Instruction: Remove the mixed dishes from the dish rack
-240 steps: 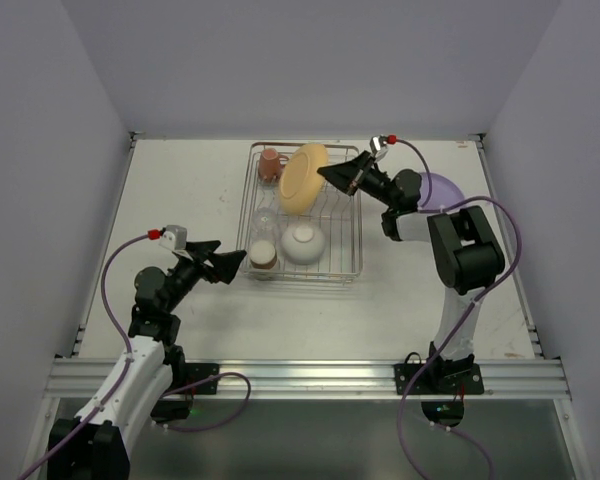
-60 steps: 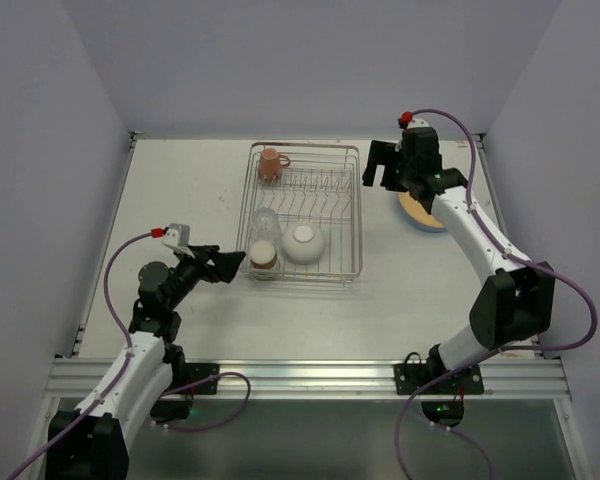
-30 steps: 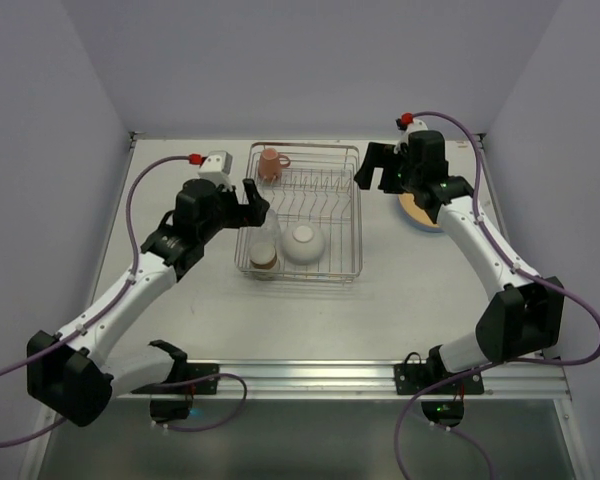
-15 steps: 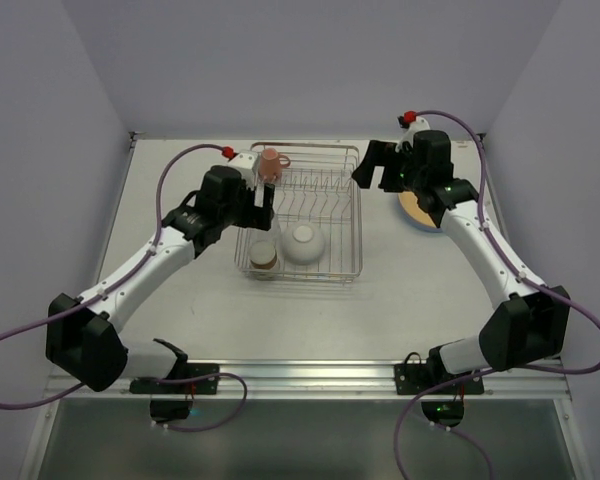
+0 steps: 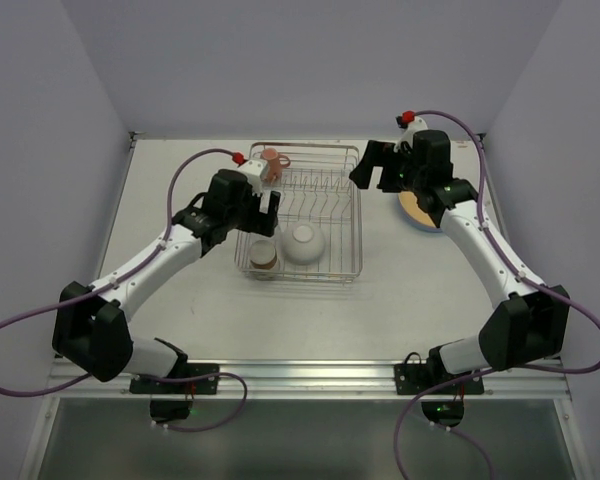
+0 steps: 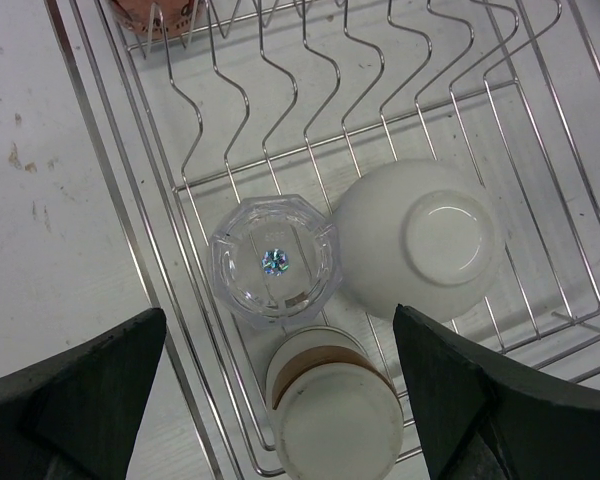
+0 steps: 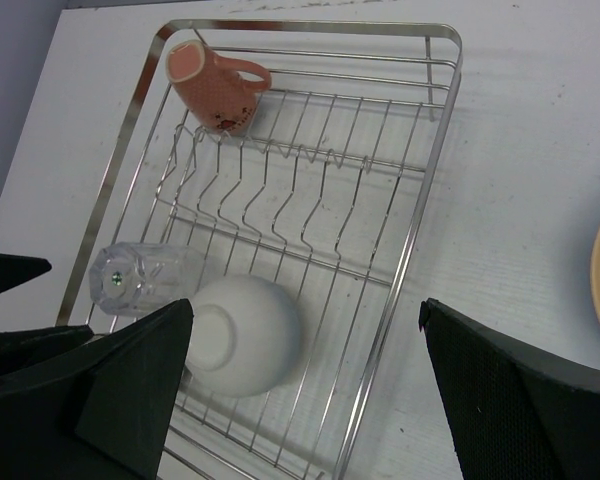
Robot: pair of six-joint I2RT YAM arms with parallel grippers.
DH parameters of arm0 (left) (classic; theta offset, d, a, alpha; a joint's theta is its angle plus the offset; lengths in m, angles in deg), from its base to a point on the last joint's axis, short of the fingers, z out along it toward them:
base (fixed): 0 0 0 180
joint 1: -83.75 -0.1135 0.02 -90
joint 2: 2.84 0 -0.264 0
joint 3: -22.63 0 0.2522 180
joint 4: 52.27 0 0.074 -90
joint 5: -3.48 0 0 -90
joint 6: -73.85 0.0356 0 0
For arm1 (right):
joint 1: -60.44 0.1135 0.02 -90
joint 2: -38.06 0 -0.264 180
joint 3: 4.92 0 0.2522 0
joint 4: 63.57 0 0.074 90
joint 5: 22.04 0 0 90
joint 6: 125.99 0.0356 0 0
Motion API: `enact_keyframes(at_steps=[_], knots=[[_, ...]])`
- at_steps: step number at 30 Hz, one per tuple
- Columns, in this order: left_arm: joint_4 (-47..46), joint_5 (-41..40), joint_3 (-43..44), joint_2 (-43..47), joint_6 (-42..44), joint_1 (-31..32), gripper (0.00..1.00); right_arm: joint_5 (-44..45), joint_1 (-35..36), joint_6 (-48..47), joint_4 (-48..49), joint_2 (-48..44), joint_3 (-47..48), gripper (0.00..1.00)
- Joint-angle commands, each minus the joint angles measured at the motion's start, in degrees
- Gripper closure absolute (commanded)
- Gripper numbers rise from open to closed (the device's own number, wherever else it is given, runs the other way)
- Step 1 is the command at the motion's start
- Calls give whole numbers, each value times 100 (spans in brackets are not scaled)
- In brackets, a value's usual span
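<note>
Mid-unload: left hand and right hand both spread apart, empty.
In rack: glass, bowl, cup at near end under left hand; mug at far-left corner; plates right of rack on table.

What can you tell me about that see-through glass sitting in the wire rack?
The clear glass is a colourless faceted tumbler with an eight-sided base. It stands upside down, base up, near the left front corner of the dish rack, resting on the wire floor. The upturned white bowl sits close against its right side and the brown cup just in front of it. It looks empty. The left gripper hovers above it, open, without touching.
</note>
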Motion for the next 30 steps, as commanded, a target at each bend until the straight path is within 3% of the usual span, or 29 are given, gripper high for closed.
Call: enact_keyframes(at_steps=[1,12,30], knots=[[-392,32,-227,-72,39,27,0,-262,40,42,132,71,67,1],[-1148,463,-580,-1,495,27,0,-192,75,-37,70,264,155,1],[-1245,59,-377,-441,839,19,0,-183,101,-37,105,308,172,1]])
